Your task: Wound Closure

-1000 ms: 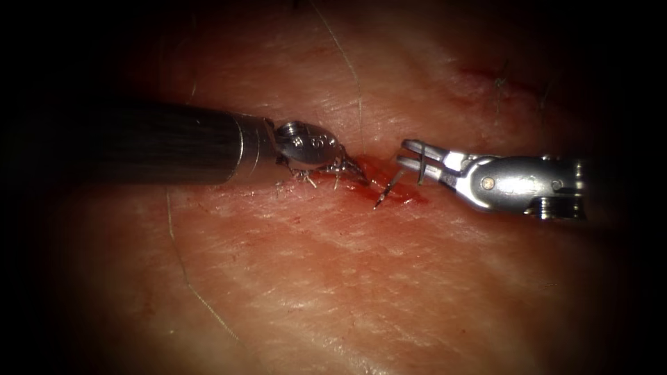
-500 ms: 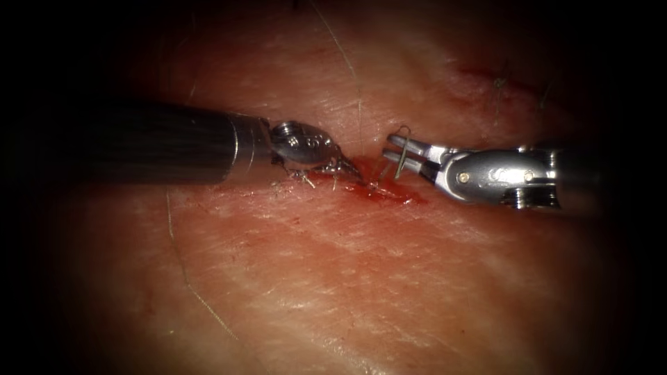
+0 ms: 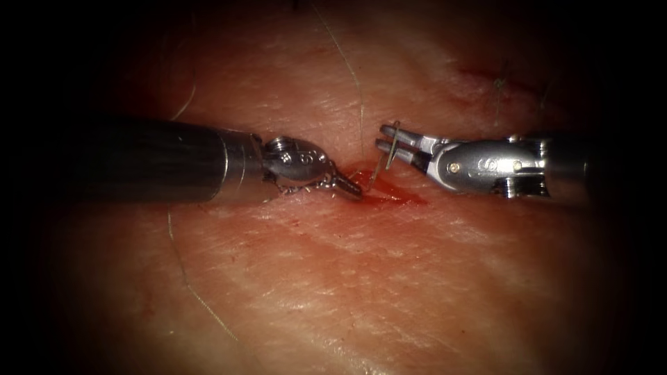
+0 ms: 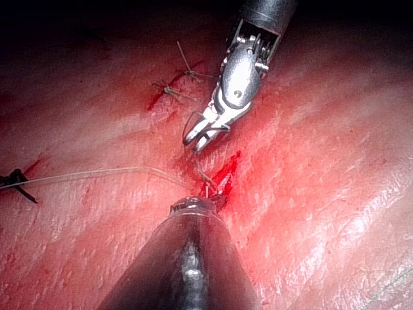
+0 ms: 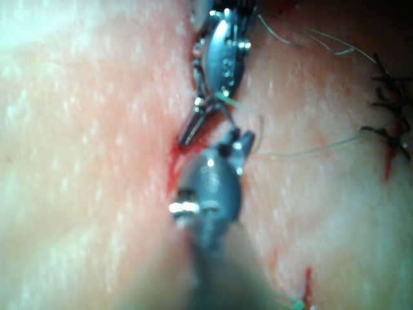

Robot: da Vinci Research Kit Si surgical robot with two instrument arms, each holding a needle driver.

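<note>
Now the right arm's silver two-jawed needle driver [image 3: 388, 141] sits higher and further toward the left than a second ago, its jaws parted, with suture thread looped around them. Back then the thread hung well out from the jaws with its end on the red wet patch; half a second ago its loop stood up partly above the jaws. At this moment it slants down from the jaws to the right-hand edge of the short red cut [image 3: 379, 193] in the pale pink pork tissue [image 3: 333, 292]. The left arm's dark-shafted needle driver [image 3: 345, 185] has shifted slightly lower, and its jaws, pressed together, rest on the left lip of the cut; whether they grip tissue or merely press it is unclear. Fine pale thread [image 4: 103, 173] trails away across the tissue in the left wrist view. Judging by this, a knot is being tied at the cut's edge
</note>
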